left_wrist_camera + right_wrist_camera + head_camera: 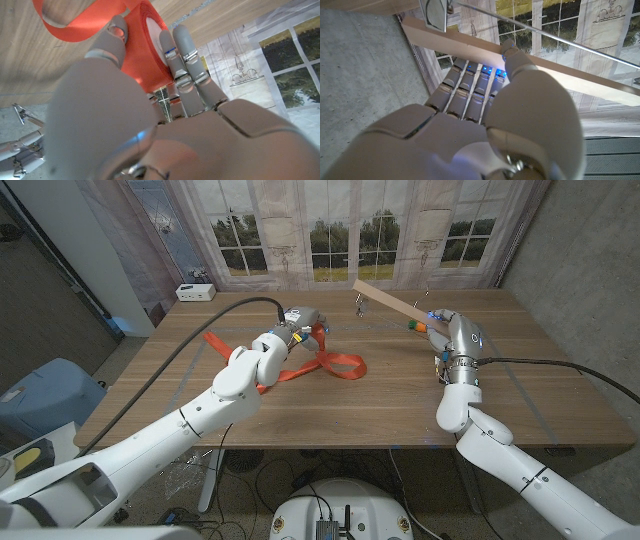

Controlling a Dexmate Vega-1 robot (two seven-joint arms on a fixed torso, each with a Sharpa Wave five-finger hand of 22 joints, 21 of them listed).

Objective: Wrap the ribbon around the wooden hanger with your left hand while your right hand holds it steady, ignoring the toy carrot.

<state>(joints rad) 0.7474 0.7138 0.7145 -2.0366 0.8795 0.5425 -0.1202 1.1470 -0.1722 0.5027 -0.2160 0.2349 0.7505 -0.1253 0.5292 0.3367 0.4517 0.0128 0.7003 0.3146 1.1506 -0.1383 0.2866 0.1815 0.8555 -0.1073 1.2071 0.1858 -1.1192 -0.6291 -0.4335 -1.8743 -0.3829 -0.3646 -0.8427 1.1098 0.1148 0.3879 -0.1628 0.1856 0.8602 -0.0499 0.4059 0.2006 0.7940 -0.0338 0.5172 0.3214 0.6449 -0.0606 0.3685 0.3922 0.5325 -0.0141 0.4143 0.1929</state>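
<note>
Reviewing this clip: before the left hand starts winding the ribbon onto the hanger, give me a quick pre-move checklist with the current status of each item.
1. Right hand holds the wooden hanger: ok; the right wrist view shows its fingers closed around the bar, which is lifted off the table.
2. Left hand grips the ribbon: ok; the left wrist view shows the fingers around the orange spool.
3. Ribbon on the hanger: not ok; its loose length lies on the table, apart from the hanger.
4. Loose ribbon free of knots: cannot tell; it lies in loops.
5. Toy carrot out of the way: not ok; it sits right beside the right hand.
</note>
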